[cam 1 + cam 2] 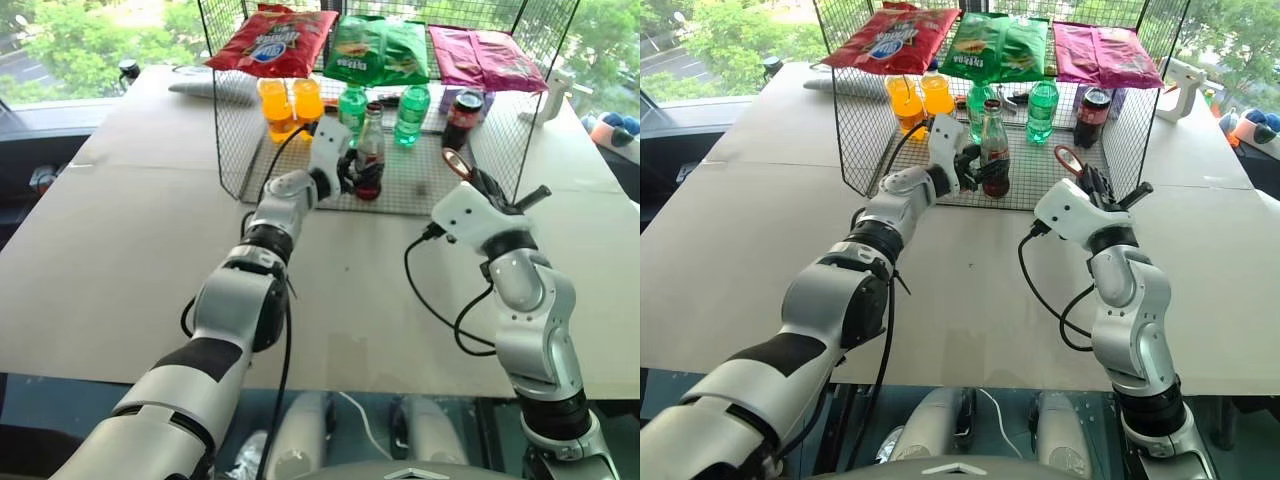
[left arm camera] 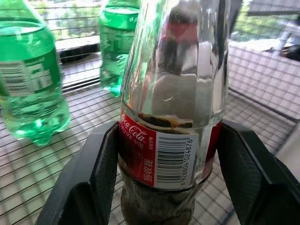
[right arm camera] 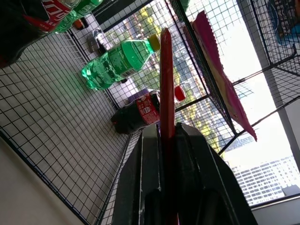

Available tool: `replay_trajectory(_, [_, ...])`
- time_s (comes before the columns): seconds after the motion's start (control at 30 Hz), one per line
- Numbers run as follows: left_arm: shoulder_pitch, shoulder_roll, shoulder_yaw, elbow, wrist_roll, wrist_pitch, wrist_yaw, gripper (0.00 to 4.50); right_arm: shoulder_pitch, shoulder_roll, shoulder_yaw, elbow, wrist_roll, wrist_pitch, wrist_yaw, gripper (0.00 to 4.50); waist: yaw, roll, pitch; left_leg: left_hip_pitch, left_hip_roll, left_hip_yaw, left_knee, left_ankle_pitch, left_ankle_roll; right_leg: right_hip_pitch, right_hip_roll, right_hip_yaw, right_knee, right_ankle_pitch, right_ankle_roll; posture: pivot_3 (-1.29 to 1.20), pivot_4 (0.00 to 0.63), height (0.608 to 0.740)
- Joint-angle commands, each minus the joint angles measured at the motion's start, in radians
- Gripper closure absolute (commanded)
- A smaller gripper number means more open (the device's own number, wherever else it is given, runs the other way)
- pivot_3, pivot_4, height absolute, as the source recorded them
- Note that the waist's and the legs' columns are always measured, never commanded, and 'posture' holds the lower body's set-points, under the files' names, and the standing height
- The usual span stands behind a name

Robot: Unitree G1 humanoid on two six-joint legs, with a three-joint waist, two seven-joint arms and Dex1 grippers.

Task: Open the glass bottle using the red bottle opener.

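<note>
The glass bottle [image 1: 369,150] stands upright on the floor of a wire rack [image 1: 232,150], with dark liquid low down and a red label band. My left gripper [image 1: 360,175] reaches in level, and both black fingers [image 2: 93,183] press the bottle [image 2: 173,108] at its label. My right gripper [image 1: 482,188] hovers in front of the rack's right side, apart from the bottle. It is shut on the red bottle opener [image 1: 457,163], whose ring head points up toward the rack. The right wrist view shows the opener [image 3: 166,79] edge-on between the fingers.
In the rack stand two orange drinks [image 1: 290,105], two green plastic bottles [image 1: 411,112] and a dark plastic bottle with a red cap [image 1: 462,118]. Snack bags [image 1: 270,45] hang along its top. A black cable [image 1: 430,300] loops over the beige table [image 1: 130,250].
</note>
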Motion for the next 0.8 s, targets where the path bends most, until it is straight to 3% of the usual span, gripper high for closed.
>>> replay_trajectory(0.03, [0.054,0.02,0.009,-0.31,-0.092,0.111,-0.14,2.0,-0.035,0.004,-0.029,-0.056,0.026,-0.022,-0.013,4.5,-0.003,0.0,0.0,-0.003,0.0,0.0,0.001,0.0,0.0,-0.002,0.0,-0.001,0.0,0.0,0.0,0.0,0.15,0.74])
replay_trajectory(0.17, [0.208,0.055,-0.045,-0.669,-0.147,0.303,-0.206,2.0,-0.05,0.003,-0.044,-0.069,0.071,-0.063,-0.034,4.5,-0.01,0.0,0.0,-0.009,0.001,-0.002,0.005,0.0,0.0,-0.006,0.001,-0.001,0.002,0.0,0.0,0.0,0.15,0.74])
replay_trajectory(0.4, [0.402,0.099,-0.112,-1.014,-0.201,0.501,-0.22,2.0,0.008,-0.012,-0.081,-0.141,0.179,-0.151,-0.036,4.5,-0.014,0.001,0.0,-0.007,0.002,-0.007,0.007,0.0,0.0,-0.005,0.001,-0.001,0.004,0.0,0.0,0.0,0.15,0.74])
replay_trajectory(0.57, [0.468,0.116,-0.134,-1.07,-0.198,0.496,-0.23,2.0,0.047,-0.019,-0.084,-0.157,0.255,-0.204,-0.039,4.5,-0.017,0.001,0.0,-0.007,0.002,-0.007,0.011,0.0,0.0,-0.005,0.001,-0.001,0.009,0.0,0.0,0.0,0.15,0.74])
replay_trajectory(0.8, [0.531,0.122,-0.191,-0.963,-0.108,0.352,-0.23,2.0,0.144,-0.016,-0.033,-0.109,0.31,-0.332,-0.095,4.5,-0.017,0.001,0.0,-0.005,0.003,-0.007,0.014,-0.002,0.004,-0.005,0.001,0.0,0.014,-0.002,-0.004,0.0,0.15,0.74])
